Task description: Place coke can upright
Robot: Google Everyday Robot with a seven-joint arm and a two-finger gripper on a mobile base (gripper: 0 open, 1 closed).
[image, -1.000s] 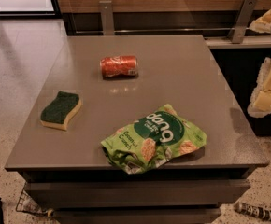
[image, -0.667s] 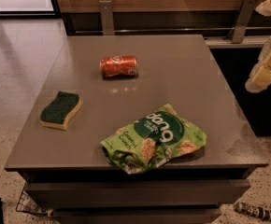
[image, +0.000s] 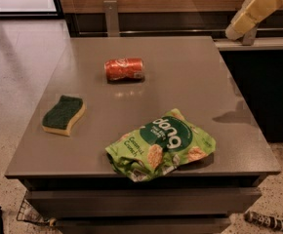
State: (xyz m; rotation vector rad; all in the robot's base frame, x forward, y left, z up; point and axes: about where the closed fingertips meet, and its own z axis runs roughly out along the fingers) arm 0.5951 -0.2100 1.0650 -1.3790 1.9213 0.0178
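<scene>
The coke can (image: 124, 68), red-orange with white lettering, lies on its side on the grey table (image: 190, 77), toward the back and left of centre. My gripper (image: 251, 14), pale cream, is at the top right corner of the view, above the table's far right edge and well away from the can.
A green sponge with a yellow base (image: 63, 114) lies near the table's left edge. A green snack bag (image: 161, 144) lies near the front edge. A metal post (image: 111, 16) stands behind the table. A dark counter (image: 263, 82) runs along the right.
My gripper has risen from beside the table's right edge to the top right corner. The can, sponge and bag have not moved.
</scene>
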